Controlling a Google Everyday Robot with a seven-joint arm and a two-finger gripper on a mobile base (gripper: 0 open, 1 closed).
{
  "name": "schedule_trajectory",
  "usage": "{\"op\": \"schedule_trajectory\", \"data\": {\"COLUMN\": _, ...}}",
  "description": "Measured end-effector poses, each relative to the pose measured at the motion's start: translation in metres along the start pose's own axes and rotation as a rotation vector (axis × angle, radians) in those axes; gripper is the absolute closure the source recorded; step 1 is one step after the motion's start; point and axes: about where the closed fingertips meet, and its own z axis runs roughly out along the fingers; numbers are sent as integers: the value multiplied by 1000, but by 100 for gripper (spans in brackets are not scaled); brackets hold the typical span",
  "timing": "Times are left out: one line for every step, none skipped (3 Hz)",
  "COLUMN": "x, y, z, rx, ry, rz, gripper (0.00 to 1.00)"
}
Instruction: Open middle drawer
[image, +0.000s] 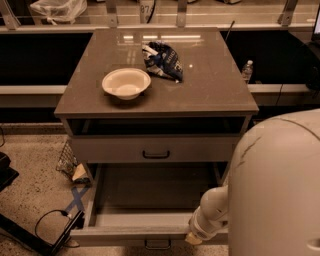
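Down low in the camera view, the middle drawer (150, 195) is standing pulled well out of the cabinet (75, 107), with its grey inside facing up toward the camera. Its flat front is running along the bottom of the frame, and its black bar handle (157, 244) is peeking out at the centre, just above the lower edge. The gripper (194, 238) is sitting at the right part of that drawer front, right against its top edge, at the end of a cream-coloured wrist (212, 217) that is reaching in from the right. Whether the claw is wide, narrow or holding anything cannot be told, as its tip is lying mostly hidden against the front. The robot's large rounded body (280, 190) is filling the lower right corner and covering the cabinet's right side.

Above the opened drawer, the top drawer (115, 149) is showing its pale front and its own dark handle (156, 154), with a dark gap between it and the countertop. On the brown top, a white bowl (126, 82) is resting left of centre, and a crumpled blue snack bag (162, 61) is lying just behind it to the right. A water bottle (247, 71) is standing on the ledge beyond the cabinet's right edge. Blue tape (75, 200) and a black cable (47, 225) are lying on the speckled floor at the left.
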Motion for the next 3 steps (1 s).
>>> {"op": "schedule_trajectory", "data": {"x": 0, "y": 1, "z": 0, "rx": -1, "ry": 1, "rz": -1, "gripper": 28}}
{"op": "schedule_trajectory", "data": {"x": 0, "y": 1, "z": 1, "rx": -2, "ry": 1, "rz": -1, "gripper": 4}}
{"op": "schedule_trajectory", "data": {"x": 0, "y": 1, "z": 1, "rx": -3, "ry": 1, "rz": -2, "gripper": 0}}
